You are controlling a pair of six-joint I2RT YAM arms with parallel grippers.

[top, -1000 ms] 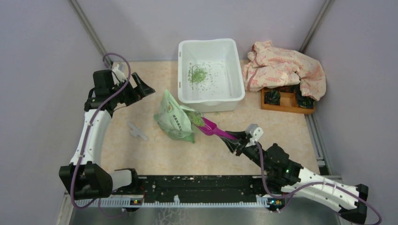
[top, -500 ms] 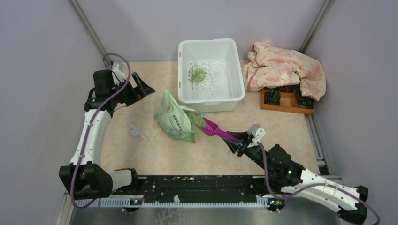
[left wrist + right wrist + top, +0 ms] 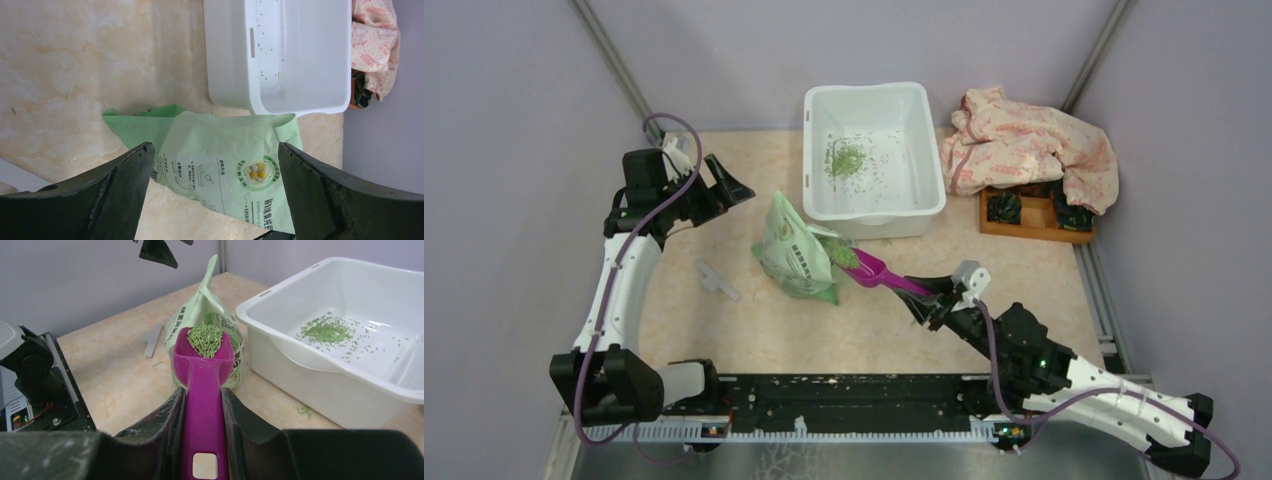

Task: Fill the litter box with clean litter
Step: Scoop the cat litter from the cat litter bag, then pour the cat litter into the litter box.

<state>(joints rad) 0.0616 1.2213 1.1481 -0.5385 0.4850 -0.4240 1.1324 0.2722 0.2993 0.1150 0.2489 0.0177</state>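
Note:
The white litter box (image 3: 816,190) stands at the back of the table, also in the right wrist view (image 3: 300,375) and the left wrist view (image 3: 225,75). A small pile of green clean litter (image 3: 845,158) lies on its floor (image 3: 327,331). My right gripper (image 3: 932,295) is shut on the handle of a magenta scoop (image 3: 202,385), whose bowl holds a heap of litter (image 3: 205,339) in the mouth of the green-and-white bag (image 3: 796,252). My left gripper (image 3: 734,187) hangs open left of the box, above the bag (image 3: 220,170).
A crumpled floral cloth (image 3: 1034,145) drapes over a small wooden tray (image 3: 1029,222) right of the box. A flat grey piece (image 3: 715,280) lies left of the bag. A few spilled granules (image 3: 304,411) lie by the box's near wall.
The right arm has shifted slightly, with the loaded scoop still in the mouth of the bag. The left arm has not moved.

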